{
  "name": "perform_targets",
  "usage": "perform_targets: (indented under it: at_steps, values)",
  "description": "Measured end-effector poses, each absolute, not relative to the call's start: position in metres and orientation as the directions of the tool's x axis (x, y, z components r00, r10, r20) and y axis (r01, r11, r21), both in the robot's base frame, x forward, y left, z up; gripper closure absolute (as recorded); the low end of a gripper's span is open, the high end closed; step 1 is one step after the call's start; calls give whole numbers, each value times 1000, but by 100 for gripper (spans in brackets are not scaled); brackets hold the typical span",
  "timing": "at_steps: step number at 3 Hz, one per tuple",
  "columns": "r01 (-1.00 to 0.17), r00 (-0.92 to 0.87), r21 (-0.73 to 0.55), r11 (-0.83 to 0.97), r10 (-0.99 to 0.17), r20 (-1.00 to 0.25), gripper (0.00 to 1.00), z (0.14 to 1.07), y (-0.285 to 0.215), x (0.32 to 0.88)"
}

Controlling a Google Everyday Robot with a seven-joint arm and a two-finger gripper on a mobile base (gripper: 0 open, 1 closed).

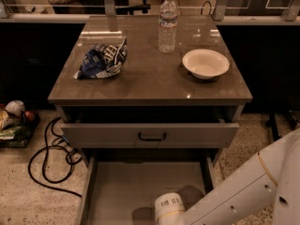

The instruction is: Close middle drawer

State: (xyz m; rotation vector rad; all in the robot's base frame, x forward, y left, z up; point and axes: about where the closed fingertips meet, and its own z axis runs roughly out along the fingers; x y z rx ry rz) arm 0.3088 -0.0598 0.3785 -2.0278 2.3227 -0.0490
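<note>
The middle drawer [136, 184] is pulled far out beneath the cabinet, showing a long, plain, bare tray interior. Its front and handle lie below the picture's bottom edge. My white arm [239, 193] reaches in from the lower right. Its labelled wrist [168, 206] hangs over the near right part of the tray. The gripper itself is cut off below the frame, over the drawer's near end.
The top drawer [103, 135] with a black handle [151, 136] stands slightly open above. On the cabinet top [145, 86] are a chip bag [102, 59], a water bottle [168, 23] and a white bowl [205, 63]. A black cable [49, 158] lies on the floor at left.
</note>
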Motion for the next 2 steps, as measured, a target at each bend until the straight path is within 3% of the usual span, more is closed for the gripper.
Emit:
perform_targets:
  at_steps: [2]
  values:
    - [-989,-134,-62,136,-991,-23,100,379,-60,309]
